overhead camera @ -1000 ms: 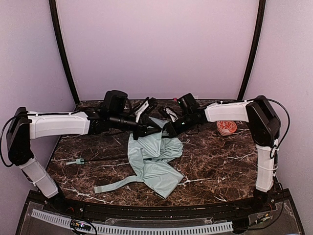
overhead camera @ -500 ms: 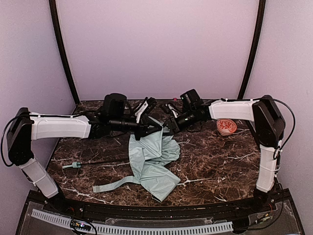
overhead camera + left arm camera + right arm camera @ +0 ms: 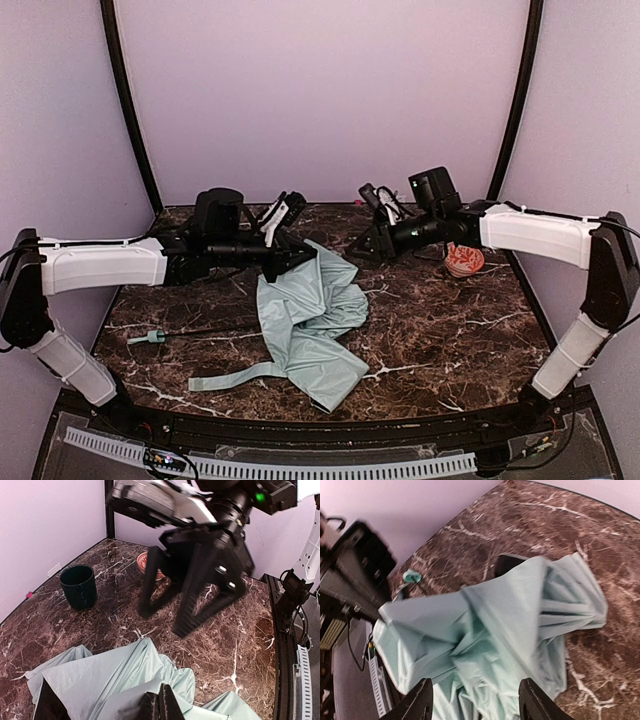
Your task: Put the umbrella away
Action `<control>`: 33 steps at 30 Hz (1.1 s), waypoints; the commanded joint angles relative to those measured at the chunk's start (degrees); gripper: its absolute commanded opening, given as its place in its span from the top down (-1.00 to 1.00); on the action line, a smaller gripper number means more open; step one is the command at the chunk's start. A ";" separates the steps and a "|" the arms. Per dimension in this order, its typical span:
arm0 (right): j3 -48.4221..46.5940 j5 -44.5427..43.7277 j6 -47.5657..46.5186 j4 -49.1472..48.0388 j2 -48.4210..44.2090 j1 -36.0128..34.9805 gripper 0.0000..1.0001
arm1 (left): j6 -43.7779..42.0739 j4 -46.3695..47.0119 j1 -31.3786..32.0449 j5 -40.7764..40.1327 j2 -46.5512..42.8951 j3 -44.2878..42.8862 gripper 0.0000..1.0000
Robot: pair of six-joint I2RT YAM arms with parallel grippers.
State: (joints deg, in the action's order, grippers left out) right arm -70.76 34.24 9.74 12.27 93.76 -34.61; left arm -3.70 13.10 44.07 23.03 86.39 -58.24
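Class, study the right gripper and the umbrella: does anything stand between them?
Nothing visible does. The right gripper hangs open, aimed at the crumpled umbrella, with only air between them. The dark green cup stands off to one side. The left gripper, shut, pinches the fabric itself.

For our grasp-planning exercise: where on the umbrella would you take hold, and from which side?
Probably the thin black shaft, just beside the handle, coming from above with jaws across it. It lies flat and straight on the table, rigid and exposed, whereas the canopy is limp, crumpled fabric.
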 commanded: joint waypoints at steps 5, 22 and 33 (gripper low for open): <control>13.49 -0.27 10.43 -19.19 -5.29 -9.26 -0.30 | 1.05 -0.47 -0.39 -0.72 -0.80 -1.26 1.00; 9.99 5.39 15.26 -28.68 4.99 -12.29 0.97 | 1.44 -0.21 -0.65 -3.36 -0.56 -0.86 1.00; 5.11 11.36 4.27 -11.04 5.05 -1.44 1.00 | -1.03 -10.03 -1.78 -7.39 -4.89 -3.68 -0.90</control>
State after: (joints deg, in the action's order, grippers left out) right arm -63.79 41.15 18.13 -3.11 99.63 -40.77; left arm -2.98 7.27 42.81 17.47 86.00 -60.84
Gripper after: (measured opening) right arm 0.004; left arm 0.914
